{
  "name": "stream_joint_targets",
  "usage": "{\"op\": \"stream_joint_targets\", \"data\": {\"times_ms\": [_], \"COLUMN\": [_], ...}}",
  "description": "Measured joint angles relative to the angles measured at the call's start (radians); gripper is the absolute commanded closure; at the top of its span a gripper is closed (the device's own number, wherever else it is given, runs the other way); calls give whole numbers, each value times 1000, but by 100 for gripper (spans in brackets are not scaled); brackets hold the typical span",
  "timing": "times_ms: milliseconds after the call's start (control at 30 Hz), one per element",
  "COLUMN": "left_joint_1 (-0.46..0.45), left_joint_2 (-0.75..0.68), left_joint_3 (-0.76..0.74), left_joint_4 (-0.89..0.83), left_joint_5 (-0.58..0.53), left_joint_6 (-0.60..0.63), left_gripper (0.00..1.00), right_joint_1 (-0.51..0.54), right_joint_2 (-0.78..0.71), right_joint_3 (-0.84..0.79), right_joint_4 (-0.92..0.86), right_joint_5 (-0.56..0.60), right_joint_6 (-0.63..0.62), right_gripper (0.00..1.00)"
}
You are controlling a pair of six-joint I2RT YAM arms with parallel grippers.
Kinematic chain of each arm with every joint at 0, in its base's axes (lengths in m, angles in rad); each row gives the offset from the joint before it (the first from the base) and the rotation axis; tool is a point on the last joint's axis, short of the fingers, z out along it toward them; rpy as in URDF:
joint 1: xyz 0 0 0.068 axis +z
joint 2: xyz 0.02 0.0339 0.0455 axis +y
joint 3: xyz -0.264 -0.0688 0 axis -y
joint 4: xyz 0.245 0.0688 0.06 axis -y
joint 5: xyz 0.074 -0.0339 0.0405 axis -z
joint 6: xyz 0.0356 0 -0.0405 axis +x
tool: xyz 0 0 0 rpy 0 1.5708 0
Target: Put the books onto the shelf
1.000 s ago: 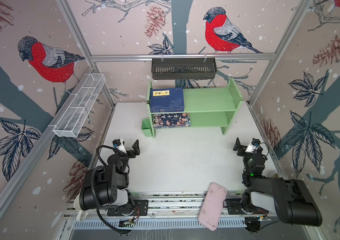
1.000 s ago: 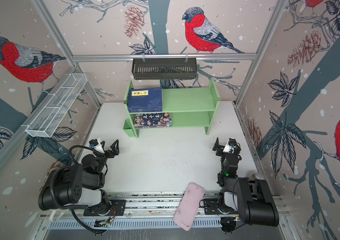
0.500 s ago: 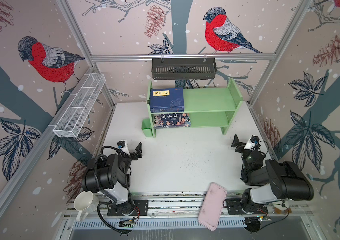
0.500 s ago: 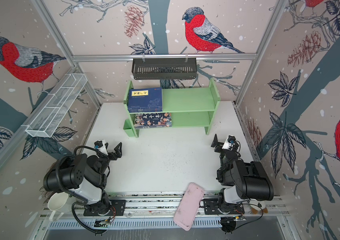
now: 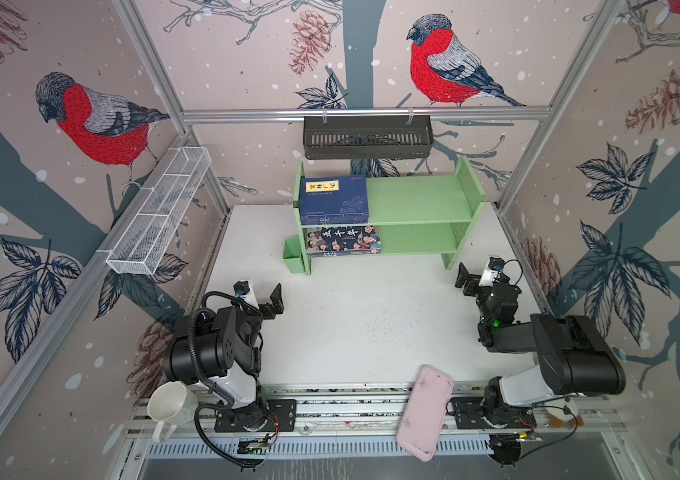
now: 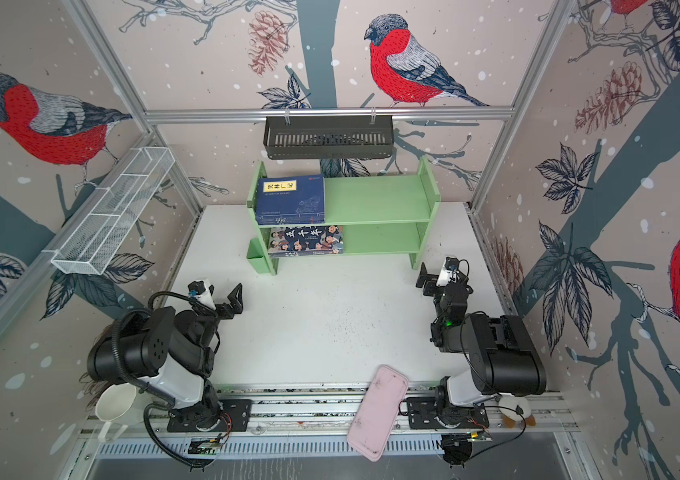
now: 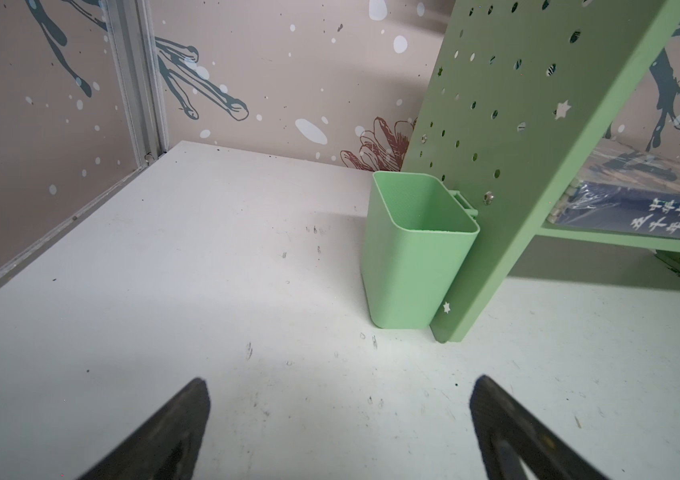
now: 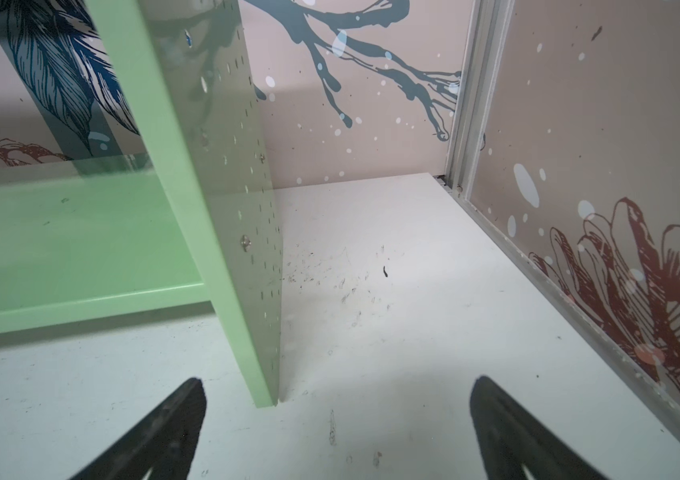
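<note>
The blue books (image 5: 333,200) lie on top of the shelf (image 5: 417,203), with the cartoon book (image 5: 342,240) one level down. Our left gripper (image 7: 340,382) and right gripper (image 8: 338,380) are spread wide and empty, so we think we are done

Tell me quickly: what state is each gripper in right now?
Left gripper: open, holding nothing.
Right gripper: open, holding nothing.
</note>
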Motion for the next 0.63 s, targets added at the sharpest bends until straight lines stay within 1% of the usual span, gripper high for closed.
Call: {"op": "stream_joint_targets", "data": {"times_ms": [233, 633], "left_joint_1": [0, 0], "left_joint_2": [0, 0], "left_joint_3": [0, 0], "left_joint_4": [0, 0], "left_joint_5": [0, 0], "left_joint_6": [0, 0], "left_gripper": [2, 2], "right_joint_1": [5, 6], "right_joint_2": [1, 6], "right_joint_3": [2, 7], "right_joint_4": [-5, -24], "right_joint_5": [24, 32], "right_joint_6": [-13, -14], "right_gripper": [0, 0]}}
